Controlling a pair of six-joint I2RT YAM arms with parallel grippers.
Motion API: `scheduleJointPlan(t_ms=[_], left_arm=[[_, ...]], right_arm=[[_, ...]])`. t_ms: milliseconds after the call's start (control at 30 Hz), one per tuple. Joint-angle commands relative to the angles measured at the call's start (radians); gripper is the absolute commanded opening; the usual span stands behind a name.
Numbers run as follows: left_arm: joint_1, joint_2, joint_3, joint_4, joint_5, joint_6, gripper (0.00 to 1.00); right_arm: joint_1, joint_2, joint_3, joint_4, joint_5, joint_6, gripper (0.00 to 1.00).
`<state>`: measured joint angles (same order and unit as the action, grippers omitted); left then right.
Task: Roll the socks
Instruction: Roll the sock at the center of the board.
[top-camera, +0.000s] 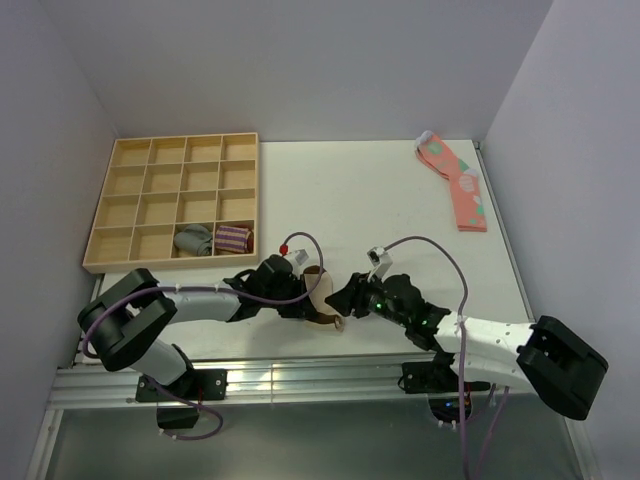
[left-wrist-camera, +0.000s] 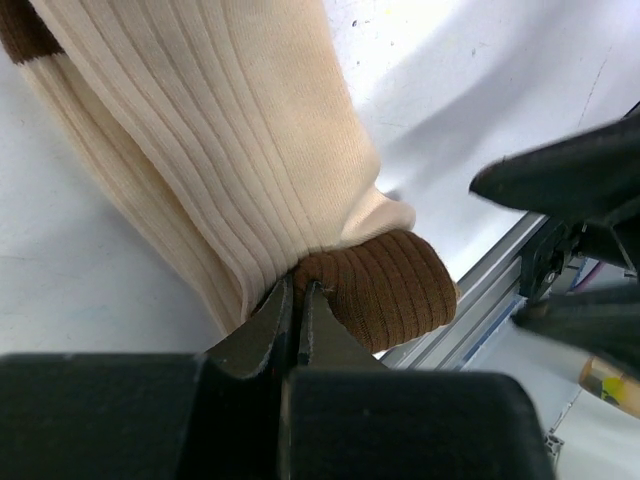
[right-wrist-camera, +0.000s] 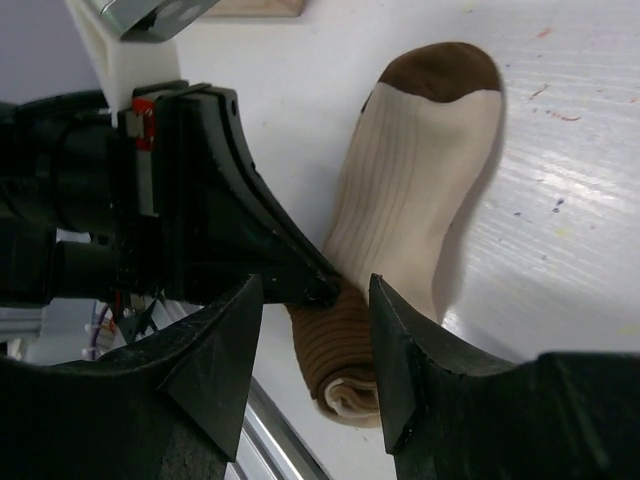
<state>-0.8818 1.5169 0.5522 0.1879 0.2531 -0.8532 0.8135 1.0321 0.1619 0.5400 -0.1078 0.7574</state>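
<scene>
Beige socks (left-wrist-camera: 230, 150), half hidden under the arms from above, are pinched by left fingers (left-wrist-camera: 272, 325); right fingers (right-wrist-camera: 215, 350) spread wide.

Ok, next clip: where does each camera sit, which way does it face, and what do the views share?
Top external: above and behind the arm bases, facing down on the table; both arms show, left end effector and right end effector at the socks.
Left wrist: on the left arm, looking along its shut end effector, clamped on the socks' brown end.
Right wrist: on the right arm, looking through its open end effector at the socks.
Shared: both wrist views show the socks and the other arm's end effector.
</scene>
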Motion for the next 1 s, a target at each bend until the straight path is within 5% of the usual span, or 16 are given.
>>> scheduleJointPlan(t_ms=[0, 967], left_arm=[[0.006, 0.060, -0.029, -0.179, -0.041, 0.066, 0.00], [0.015, 0.094, -0.026, -0.146, 0.002, 0.060, 0.00]], right_arm=[[0.059, -0.018, -0.007, 0.046, 0.088, -0.046, 0.54], [0.250, 0.026, -0.081, 0.038, 0.247, -0.027, 0.53]])
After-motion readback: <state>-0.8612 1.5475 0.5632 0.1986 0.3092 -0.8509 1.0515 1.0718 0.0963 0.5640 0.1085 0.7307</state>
